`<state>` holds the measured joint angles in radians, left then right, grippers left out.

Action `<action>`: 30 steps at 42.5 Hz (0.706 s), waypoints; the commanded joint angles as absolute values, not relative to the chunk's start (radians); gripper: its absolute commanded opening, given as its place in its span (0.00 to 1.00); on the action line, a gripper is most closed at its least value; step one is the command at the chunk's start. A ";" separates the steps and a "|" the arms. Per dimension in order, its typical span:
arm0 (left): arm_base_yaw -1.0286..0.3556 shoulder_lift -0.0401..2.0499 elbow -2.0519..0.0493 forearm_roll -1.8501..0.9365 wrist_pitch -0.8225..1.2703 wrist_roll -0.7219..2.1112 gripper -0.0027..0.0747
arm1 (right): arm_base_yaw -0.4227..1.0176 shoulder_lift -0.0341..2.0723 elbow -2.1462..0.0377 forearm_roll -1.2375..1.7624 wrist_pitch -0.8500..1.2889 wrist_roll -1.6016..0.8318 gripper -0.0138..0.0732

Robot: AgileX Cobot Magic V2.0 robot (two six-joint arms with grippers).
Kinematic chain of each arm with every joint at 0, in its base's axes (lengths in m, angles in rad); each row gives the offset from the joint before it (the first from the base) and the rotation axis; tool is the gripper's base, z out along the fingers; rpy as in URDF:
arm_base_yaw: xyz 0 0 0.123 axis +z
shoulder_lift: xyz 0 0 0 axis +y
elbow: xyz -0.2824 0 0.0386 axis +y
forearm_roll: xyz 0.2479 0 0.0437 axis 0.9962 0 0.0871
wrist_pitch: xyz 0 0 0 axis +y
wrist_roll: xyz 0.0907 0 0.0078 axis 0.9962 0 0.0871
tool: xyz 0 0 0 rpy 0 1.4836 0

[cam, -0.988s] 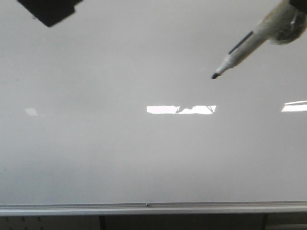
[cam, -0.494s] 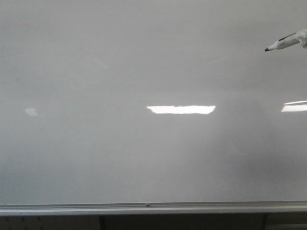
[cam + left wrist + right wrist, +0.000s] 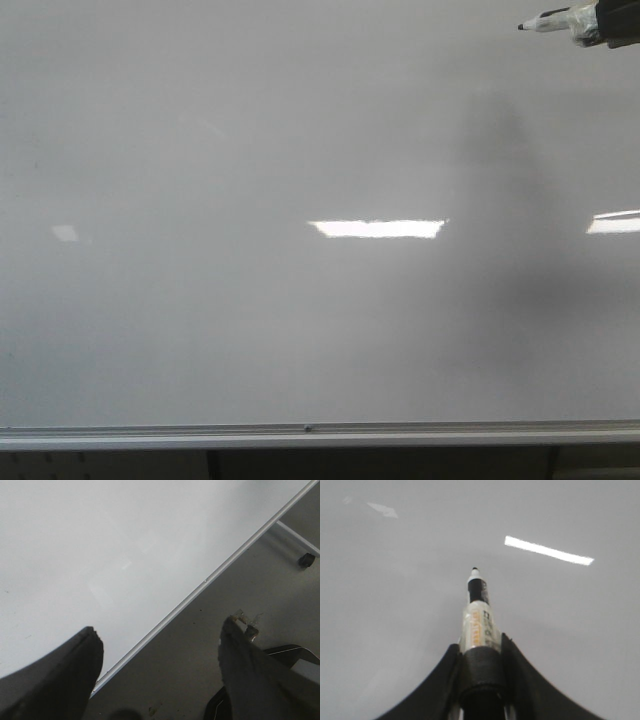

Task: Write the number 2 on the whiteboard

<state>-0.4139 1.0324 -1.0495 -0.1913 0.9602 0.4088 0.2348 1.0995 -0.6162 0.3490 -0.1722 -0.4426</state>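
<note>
The whiteboard (image 3: 250,330) fills the front view, with its silver bottom rail (image 3: 300,436) low down. No number 2 shows on it in any view. My right gripper (image 3: 480,647) is shut on a marker (image 3: 479,622) with a black tip pointing at the board. In the front view the marker (image 3: 548,20) pokes in at the top right corner, and the gripper itself is mostly out of frame there. My left gripper (image 3: 160,640) is open and empty, over the board's bottom edge (image 3: 200,587). It is not in the front view.
Bright rectangular light reflections (image 3: 377,228) lie on the board. The left wrist view shows grey floor (image 3: 235,580) below the board, a caster wheel (image 3: 306,560) of the stand, and a dark object (image 3: 295,655) by the right finger.
The marker has moved up and to the right, from the upper middle right of the board to the top right corner. The dark left gripper left the top left of the front view.
</note>
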 commanded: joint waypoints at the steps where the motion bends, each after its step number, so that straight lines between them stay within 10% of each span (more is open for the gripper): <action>1: -0.414 1.015 -1.075 -0.213 0.902 0.399 0.66 | 0.238 1.100 -0.643 0.349 -0.292 -0.450 0.08; 30: -0.414 1.015 -1.075 -0.213 0.902 0.399 0.66 | 0.168 1.228 -0.644 0.349 -0.316 -0.450 0.08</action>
<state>-0.4139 1.0324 -1.0495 -0.1913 0.9580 0.4084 0.1983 1.2495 -0.6162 0.3523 -0.2654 -0.4426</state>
